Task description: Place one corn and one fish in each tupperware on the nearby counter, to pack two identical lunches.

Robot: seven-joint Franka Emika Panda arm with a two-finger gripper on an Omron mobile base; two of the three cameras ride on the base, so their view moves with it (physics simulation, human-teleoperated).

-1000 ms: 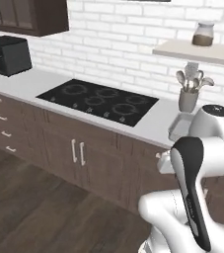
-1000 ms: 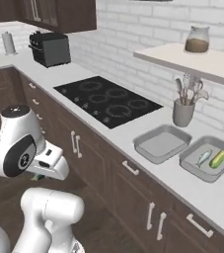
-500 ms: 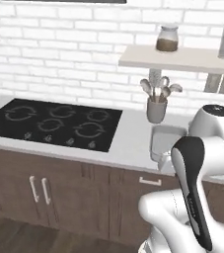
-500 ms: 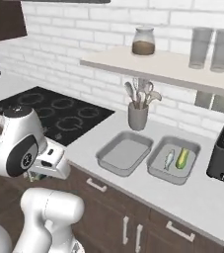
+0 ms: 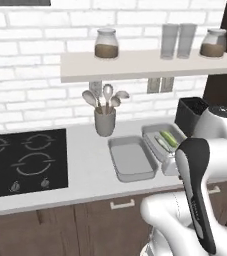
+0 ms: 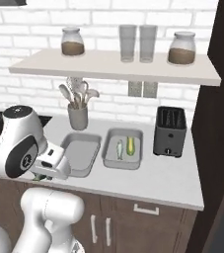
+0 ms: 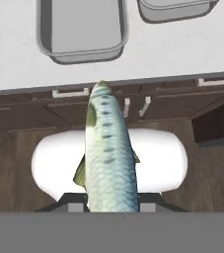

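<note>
Clamping a fish [image 7: 107,148], the hand [image 7: 108,207] faces the empty tupperware [image 7: 81,29]; right base view shows the filled one [image 6: 123,149].

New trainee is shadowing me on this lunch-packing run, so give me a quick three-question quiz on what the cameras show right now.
1. True or false: the gripper is shut on a fish.
2. Which tray already holds a corn and a fish? A) the tray beside the toaster B) the tray in front of the utensil cup
3. What stands on the counter to the right of both trays?

Key: 1 true. 2 A; the other tray is bare. 3 The black toaster.
</note>
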